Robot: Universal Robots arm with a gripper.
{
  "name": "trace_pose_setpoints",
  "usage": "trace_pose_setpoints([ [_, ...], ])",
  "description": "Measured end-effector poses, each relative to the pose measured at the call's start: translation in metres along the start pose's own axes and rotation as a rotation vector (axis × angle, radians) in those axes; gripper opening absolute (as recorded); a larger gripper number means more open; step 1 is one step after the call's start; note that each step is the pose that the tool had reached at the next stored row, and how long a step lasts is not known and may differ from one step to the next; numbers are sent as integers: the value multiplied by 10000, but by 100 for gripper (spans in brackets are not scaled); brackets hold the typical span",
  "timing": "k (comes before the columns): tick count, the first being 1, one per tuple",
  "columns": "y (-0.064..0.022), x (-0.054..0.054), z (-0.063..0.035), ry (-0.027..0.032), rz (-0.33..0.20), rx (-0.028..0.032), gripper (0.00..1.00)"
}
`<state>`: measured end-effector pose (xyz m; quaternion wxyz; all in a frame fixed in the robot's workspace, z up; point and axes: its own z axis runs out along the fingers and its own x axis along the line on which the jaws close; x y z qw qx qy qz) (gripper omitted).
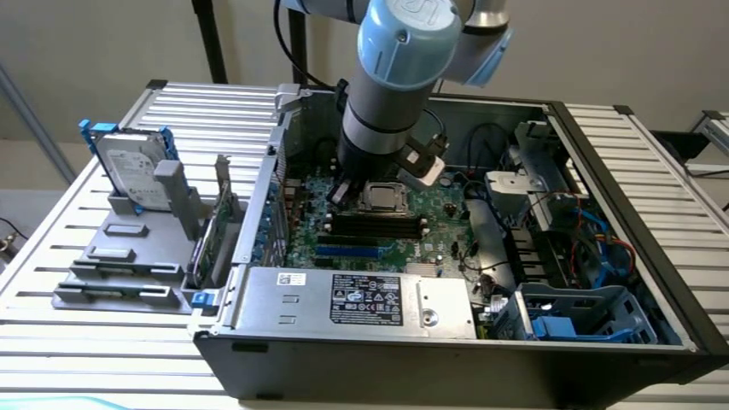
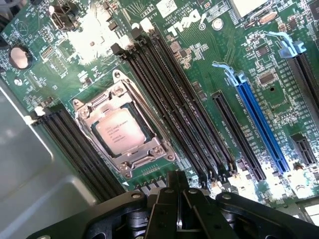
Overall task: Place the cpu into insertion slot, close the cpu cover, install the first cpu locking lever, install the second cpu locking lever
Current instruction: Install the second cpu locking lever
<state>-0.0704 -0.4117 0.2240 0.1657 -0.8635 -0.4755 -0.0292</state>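
Claw [image 2: 178, 209] shut, fingers pressed together, nothing held between them. In the wrist view its black fingertips hover just above the motherboard [image 2: 199, 64], tip near the end of the long black memory slots [image 2: 174, 104] and just beside the corner of the socket. In the exterior view the arm stands upright inside the open PC case [image 1: 638, 222], claw [image 1: 347, 190] low over the board, just to the exterior view's left of the socket.

Key relation: the cpu [image 2: 121, 132] lies close ahead of the claw, a short diagonal away, not under it. The cpu already sits flat in the insertion slot [image 2: 102, 144], pale square face up. The cpu cover [image 2: 144, 158] looks down around it, metal frame bordering the chip, window showing the chip. Locking levers along the frame edges: cannot tell if latched.

Beyond the socket: memory slots run alongside it, then the blue expansion slot [image 2: 259, 124]. Nearer the case front in the exterior view, the grey power supply box [image 1: 364, 299].
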Motion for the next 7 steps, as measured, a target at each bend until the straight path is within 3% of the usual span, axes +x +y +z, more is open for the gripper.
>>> trace_pose_setpoints([
  [7, -1, 0, -1, -2, 2, -1, 11],
])
